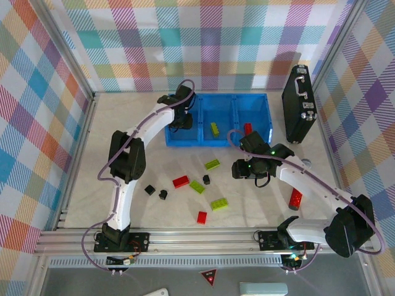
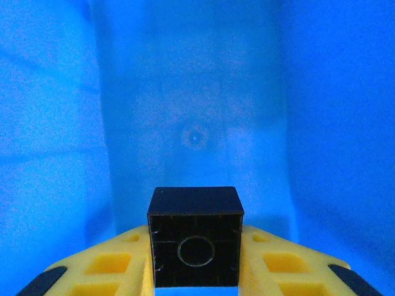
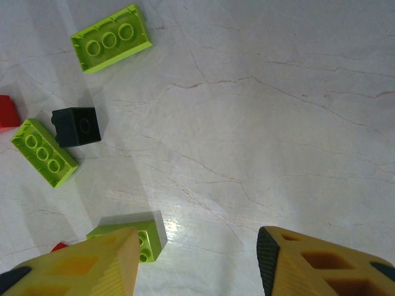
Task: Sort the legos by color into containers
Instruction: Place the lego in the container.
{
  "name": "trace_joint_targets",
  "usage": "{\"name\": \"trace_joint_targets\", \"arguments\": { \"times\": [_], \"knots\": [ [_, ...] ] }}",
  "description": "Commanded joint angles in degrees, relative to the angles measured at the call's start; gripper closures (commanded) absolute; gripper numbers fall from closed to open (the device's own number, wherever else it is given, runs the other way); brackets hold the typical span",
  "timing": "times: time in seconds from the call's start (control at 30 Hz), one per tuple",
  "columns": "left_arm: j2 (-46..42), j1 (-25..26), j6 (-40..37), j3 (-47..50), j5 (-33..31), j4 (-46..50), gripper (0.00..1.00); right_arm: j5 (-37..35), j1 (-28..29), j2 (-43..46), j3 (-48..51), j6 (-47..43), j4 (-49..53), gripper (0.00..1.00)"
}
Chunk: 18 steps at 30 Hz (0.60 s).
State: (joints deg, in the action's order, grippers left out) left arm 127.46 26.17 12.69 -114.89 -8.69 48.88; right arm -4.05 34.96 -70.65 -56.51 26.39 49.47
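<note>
The black brick point(image 2: 195, 246) is clamped in your left gripper point(image 1: 179, 118), above the left compartment point(image 2: 195, 137) of the tray point(image 1: 216, 142), over its bare floor. You look to be at the drop for this brick. Part the fingers to let it fall, then lift straight up before swinging back, because the compartment walls stand close on either side. The middle compartment holds a green brick point(image 1: 214, 128) and the right one a red brick point(image 1: 248, 128), so black belongs on the left.

Your right gripper point(image 3: 197, 239) hangs over the worktop point(image 3: 278, 123), fingers apart and nothing between them. A loose green brick point(image 3: 148, 233) lies at its left finger, partly hidden by it. That is probably your next pick, so shift left to centre on it first.

The other loose bricks point(image 1: 181, 181) are scattered between the two arms. The worktop to the right of the right gripper is bare. The red cylinder point(image 1: 295, 198) stands close beside the right forearm, and the black case point(image 1: 299, 105) stands just beyond the tray's right end, so keep wide swings away from both.
</note>
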Motion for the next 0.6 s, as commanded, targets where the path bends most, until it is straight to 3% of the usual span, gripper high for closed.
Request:
{"name": "trace_joint_targets", "arguments": {
  "times": [0.0,0.57],
  "knots": [
    [2.99,-0.86,-1.0,-3.2,0.15,-2.16,0.68,-0.65,0.37,1.2,0.86,0.73,1.53,0.45],
    [13.48,-1.92,0.41,-11.32,3.23,-2.7,0.66,-0.56,0.37,0.6,-0.27,0.85,2.34,0.45]
  ]
}}
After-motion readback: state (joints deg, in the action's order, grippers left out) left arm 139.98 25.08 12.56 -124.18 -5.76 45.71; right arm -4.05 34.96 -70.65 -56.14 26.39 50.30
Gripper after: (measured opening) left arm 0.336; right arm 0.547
